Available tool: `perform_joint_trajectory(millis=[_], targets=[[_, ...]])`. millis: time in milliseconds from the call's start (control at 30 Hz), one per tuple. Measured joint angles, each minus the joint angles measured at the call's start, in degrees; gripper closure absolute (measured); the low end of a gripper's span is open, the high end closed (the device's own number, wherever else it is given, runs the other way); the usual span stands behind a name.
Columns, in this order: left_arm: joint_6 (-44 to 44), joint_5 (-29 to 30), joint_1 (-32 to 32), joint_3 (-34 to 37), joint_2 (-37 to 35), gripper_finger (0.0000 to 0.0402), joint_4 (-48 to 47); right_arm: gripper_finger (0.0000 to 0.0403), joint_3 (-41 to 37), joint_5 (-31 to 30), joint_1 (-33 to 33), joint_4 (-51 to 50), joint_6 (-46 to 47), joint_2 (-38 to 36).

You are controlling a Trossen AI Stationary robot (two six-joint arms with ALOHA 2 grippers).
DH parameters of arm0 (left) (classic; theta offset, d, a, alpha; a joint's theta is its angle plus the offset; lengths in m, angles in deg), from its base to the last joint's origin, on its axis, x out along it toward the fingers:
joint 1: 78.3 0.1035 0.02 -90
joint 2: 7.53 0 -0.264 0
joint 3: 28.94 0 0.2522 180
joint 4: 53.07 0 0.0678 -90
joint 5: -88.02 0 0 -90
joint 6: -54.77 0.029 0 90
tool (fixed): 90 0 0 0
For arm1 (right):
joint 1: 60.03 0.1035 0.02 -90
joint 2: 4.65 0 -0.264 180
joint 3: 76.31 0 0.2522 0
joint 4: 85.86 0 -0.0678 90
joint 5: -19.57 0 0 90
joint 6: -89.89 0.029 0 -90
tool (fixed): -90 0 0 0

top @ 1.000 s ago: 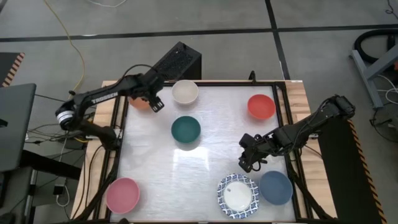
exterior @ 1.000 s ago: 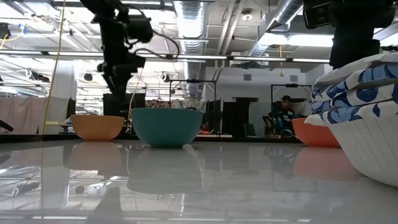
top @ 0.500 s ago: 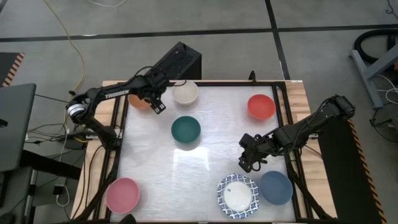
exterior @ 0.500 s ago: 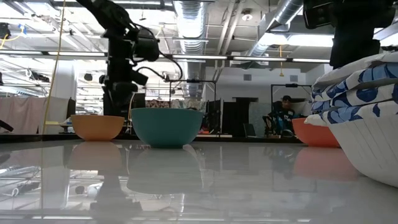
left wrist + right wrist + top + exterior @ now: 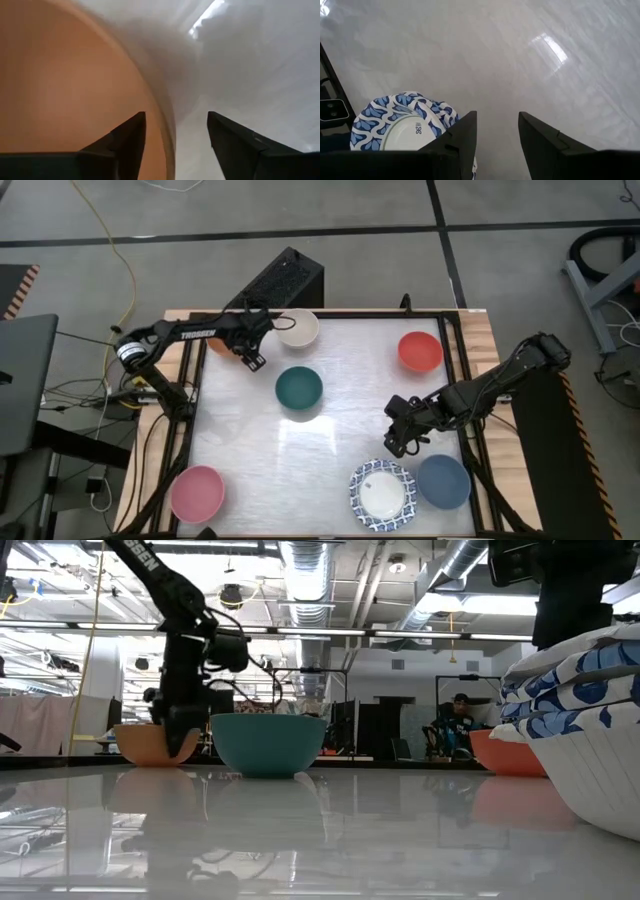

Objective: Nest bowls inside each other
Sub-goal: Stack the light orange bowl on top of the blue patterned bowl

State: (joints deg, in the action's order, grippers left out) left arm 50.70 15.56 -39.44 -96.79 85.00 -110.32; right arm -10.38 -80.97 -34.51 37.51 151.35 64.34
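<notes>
The orange bowl stands at the table's far left corner, mostly under my left arm in the high view. My left gripper is open and points steeply down over the bowl's rim. One finger is over the bowl's inside and the other over the table outside it, and neither visibly touches. The cream-white bowl and the dark green bowl stand close by. My right gripper hangs open above the table, beside the stack of blue-and-white patterned bowls.
A red bowl stands at the far right, a pink bowl at the near left corner and a blue bowl at the near right beside the patterned stack. A black frame borders the white tabletop.
My left gripper has come down toward the orange bowl and tipped more steeply downward; it now stands at the height of the bowl's rim. The bowls and my right arm have stayed where they were.
</notes>
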Motion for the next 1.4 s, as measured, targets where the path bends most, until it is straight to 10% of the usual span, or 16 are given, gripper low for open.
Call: perform_joint_trajectory(millis=[300, 1067, 1400], targets=[[-0.9, -0.9, -0.2, 1.6, 0.0, 0.0388, -0.9, 0.0237, 0.0, 0.0, 0.0, 0.0, -0.4, 0.0], [7.3, -0.1, -14.0, -15.8, -8.7, 0.0401, -16.8, 0.0237, 0.0, -6.3, -0.2, 0.0, 0.0, 0.0], [12.1, -6.6, -28.4, -21.1, -19.8, 0.0401, -8.4, 0.0237, 0.0, -8.0, -1.0, -0.4, 3.0, 0.0]])
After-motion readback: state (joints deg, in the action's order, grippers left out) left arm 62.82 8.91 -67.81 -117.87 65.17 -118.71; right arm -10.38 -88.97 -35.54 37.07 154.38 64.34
